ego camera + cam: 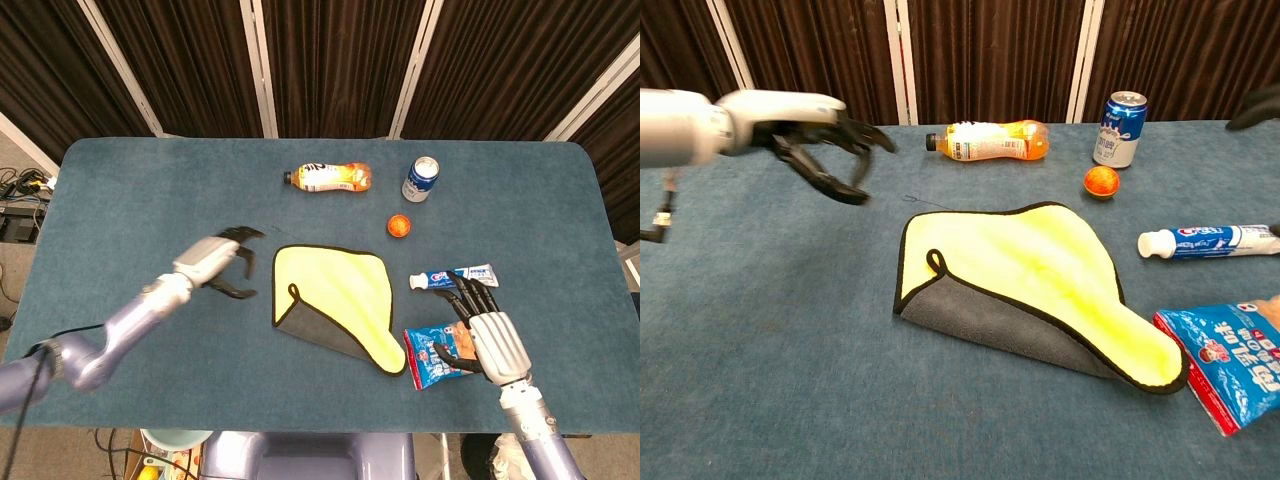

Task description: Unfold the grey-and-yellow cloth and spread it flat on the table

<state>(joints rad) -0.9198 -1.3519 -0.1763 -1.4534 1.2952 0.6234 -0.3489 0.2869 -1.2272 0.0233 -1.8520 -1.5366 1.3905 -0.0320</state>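
Note:
The grey-and-yellow cloth (335, 298) (1025, 275) lies folded at the middle of the table, yellow side up. A grey layer shows along its near left edge, and a small loop sits at the left. My left hand (216, 262) (818, 140) hovers just left of the cloth's far left corner. Its fingers are spread and curved and hold nothing. My right hand (488, 338) is off the cloth's right side, over the snack packet and toothpaste, fingers spread and empty. In the chest view only dark fingertips (1258, 103) show at the right edge.
An orange drink bottle (328, 178) lies at the back beside an upright blue can (421, 179). A small orange ball (399, 225) sits just beyond the cloth. A toothpaste tube (452, 276) and a blue snack packet (430, 358) lie right of the cloth.

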